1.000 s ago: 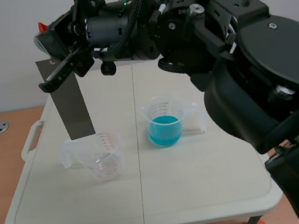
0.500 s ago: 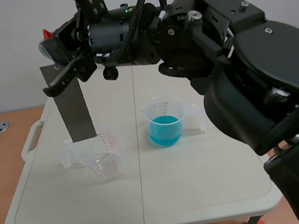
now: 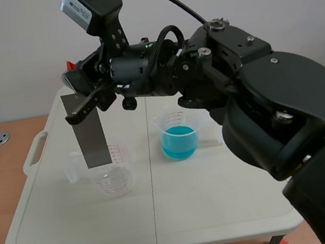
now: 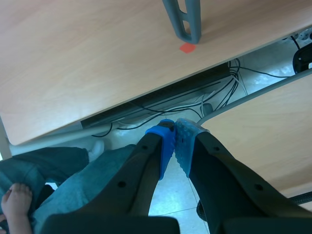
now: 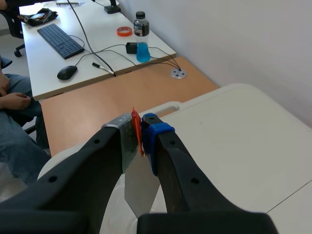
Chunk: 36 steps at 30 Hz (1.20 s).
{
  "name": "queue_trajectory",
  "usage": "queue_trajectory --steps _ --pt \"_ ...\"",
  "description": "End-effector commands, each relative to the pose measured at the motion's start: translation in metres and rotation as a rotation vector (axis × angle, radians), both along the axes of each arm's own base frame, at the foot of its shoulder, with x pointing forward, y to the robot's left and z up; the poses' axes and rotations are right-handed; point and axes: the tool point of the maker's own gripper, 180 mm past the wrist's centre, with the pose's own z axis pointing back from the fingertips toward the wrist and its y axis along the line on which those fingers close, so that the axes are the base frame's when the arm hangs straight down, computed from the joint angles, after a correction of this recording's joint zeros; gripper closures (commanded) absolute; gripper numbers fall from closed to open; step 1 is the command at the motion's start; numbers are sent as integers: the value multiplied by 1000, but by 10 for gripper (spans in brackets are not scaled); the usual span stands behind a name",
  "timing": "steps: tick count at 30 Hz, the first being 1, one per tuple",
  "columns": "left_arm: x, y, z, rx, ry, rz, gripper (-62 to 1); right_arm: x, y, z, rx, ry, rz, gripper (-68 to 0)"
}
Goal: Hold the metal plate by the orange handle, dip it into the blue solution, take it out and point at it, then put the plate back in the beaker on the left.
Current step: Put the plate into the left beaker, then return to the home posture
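Presently found right end effector (image 5: pixel 141 134) clamped on the orange handle (image 5: pixel 135 127) of the metal plate (image 3: pixel 90 136), raised over the tabletop (image 3: pixel 223 193). Noted plate hanging upright, lower edge at the rim of the empty clear beaker (image 3: pixel 112 174), beside the beaker of blue solution (image 3: pixel 179 136). Observed left end effector (image 4: pixel 174 141) closed, pads touching, gripping nothing.

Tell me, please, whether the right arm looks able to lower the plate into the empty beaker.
Probably yes: the right gripper is shut on the orange handle, the metal plate hangs near upright with its lower end over the empty beaker, and nothing shows between them.
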Motion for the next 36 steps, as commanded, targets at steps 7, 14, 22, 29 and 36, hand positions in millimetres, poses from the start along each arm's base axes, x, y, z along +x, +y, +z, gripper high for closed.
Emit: queue_trajectory --steps 7,14,22,29,36 --pt "-2 -1 0 -2 1 3 -15 5 1 -5 38 23 -7 -15" --pt "-4 0 -2 5 20 8 -15 4 7 -20 42 81 -8 -15" --pt "-5 1 -2 6 23 9 -15 -1 8 -31 56 117 -11 -15" --pt "-5 1 -2 6 24 10 -15 -7 7 -41 59 145 -22 -15" --pt "-5 1 -2 6 23 10 -15 1 2 -44 41 141 -71 -15"
